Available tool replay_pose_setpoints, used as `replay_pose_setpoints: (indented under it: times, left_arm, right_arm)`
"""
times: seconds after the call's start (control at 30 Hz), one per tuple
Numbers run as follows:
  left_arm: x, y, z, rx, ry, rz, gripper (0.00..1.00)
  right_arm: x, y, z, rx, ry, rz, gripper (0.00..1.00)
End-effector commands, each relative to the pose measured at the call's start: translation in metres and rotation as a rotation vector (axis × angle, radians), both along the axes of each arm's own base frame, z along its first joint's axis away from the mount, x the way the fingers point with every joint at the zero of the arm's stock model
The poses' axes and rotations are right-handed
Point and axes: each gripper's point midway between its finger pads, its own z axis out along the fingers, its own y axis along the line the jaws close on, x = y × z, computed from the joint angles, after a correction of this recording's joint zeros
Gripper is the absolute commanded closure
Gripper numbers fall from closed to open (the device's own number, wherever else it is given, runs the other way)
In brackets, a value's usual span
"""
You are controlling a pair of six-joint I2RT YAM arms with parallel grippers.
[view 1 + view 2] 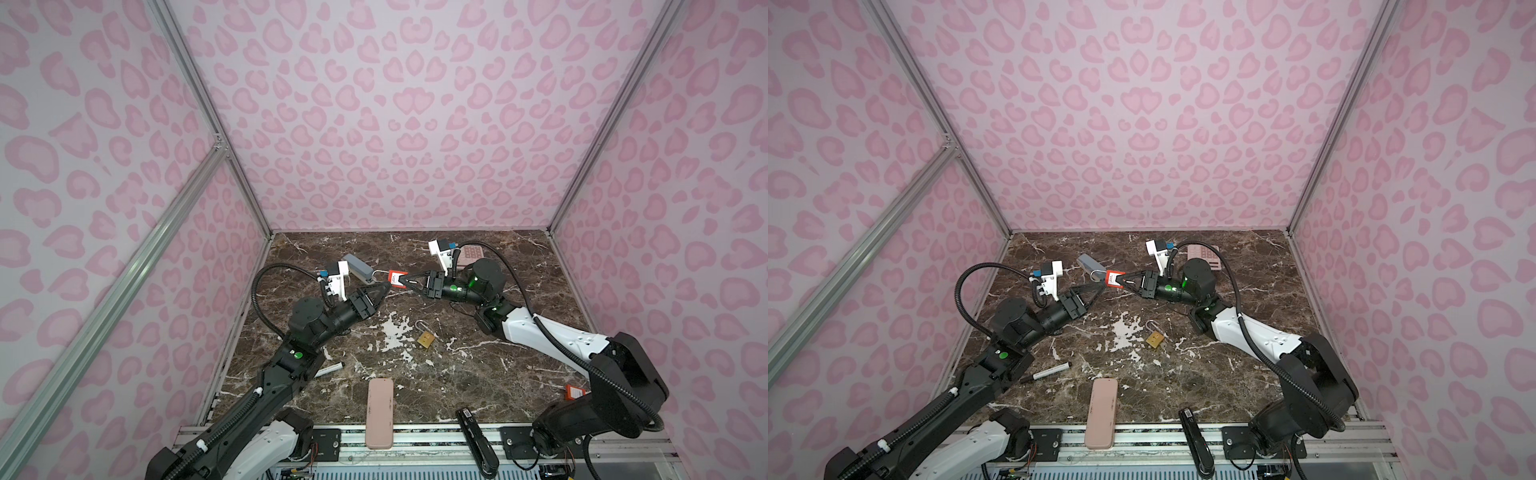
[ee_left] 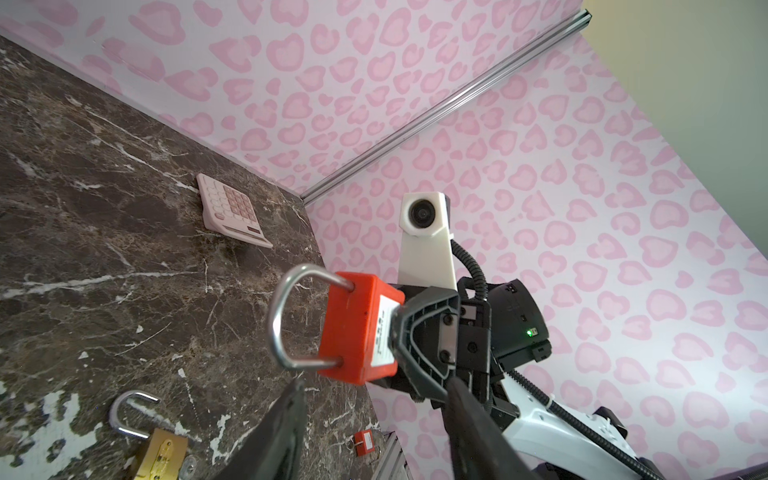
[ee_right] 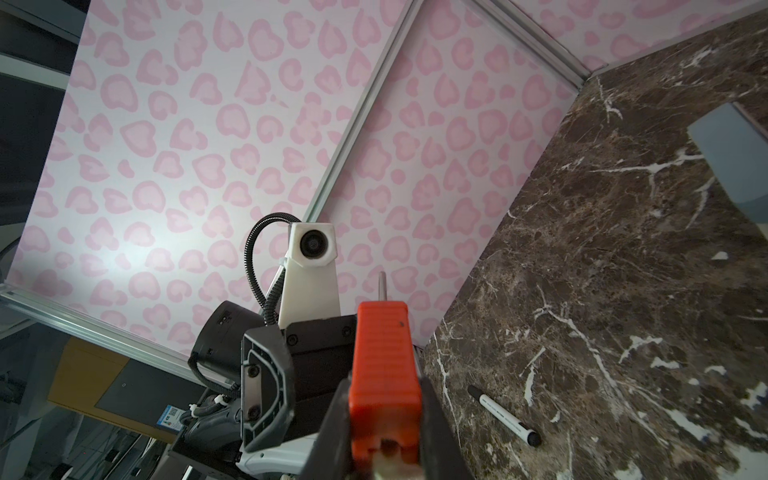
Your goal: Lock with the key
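My right gripper (image 1: 405, 279) (image 3: 384, 386) is shut on the body of a red padlock (image 1: 397, 277) (image 2: 357, 328), holding it above the marble table. The steel shackle (image 2: 278, 320) points toward the left arm, and both of its legs meet the body. My left gripper (image 1: 386, 287) (image 2: 376, 386) stands open just beside the padlock's lower edge, with nothing between its fingers. A second red padlock (image 1: 575, 391) (image 2: 365, 442) lies on the table at the right front edge, partly behind the right arm.
A brass padlock (image 1: 426, 338) with its shackle swung open lies mid-table. A grey box (image 1: 358, 265) sits behind the left gripper and a pink calculator (image 1: 473, 252) at the back right. A marker (image 1: 330, 370), a pink case (image 1: 379, 411) and a black stapler (image 1: 476, 440) lie along the front.
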Motion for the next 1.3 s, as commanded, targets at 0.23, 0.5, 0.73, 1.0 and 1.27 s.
replay_pose_setpoints:
  times: [0.23, 0.5, 0.73, 1.0, 1.27]
  left_arm:
    - [0.004, -0.007, 0.027, -0.052, -0.080, -0.001, 0.45]
    - [0.006, -0.006, 0.027, -0.061, -0.079, 0.017, 0.54]
    - [0.006, -0.003, 0.027, -0.061, -0.081, 0.032, 0.70]
    - [0.004, 0.000, 0.030, -0.059, -0.092, 0.038, 0.88]
    - [0.003, 0.000, 0.031, -0.061, -0.098, 0.040, 0.91]
  right_arm:
    - [-0.002, 0.000, 0.017, 0.086, -0.020, -0.002, 0.92]
    - [-0.006, 0.005, 0.019, 0.102, -0.028, 0.001, 0.92]
    - [-0.009, 0.010, 0.017, 0.104, -0.028, 0.007, 0.91]
    - [-0.009, 0.007, 0.015, 0.104, -0.027, 0.000, 0.43]
    - [-0.002, -0.005, 0.013, 0.161, 0.010, -0.017, 0.37]
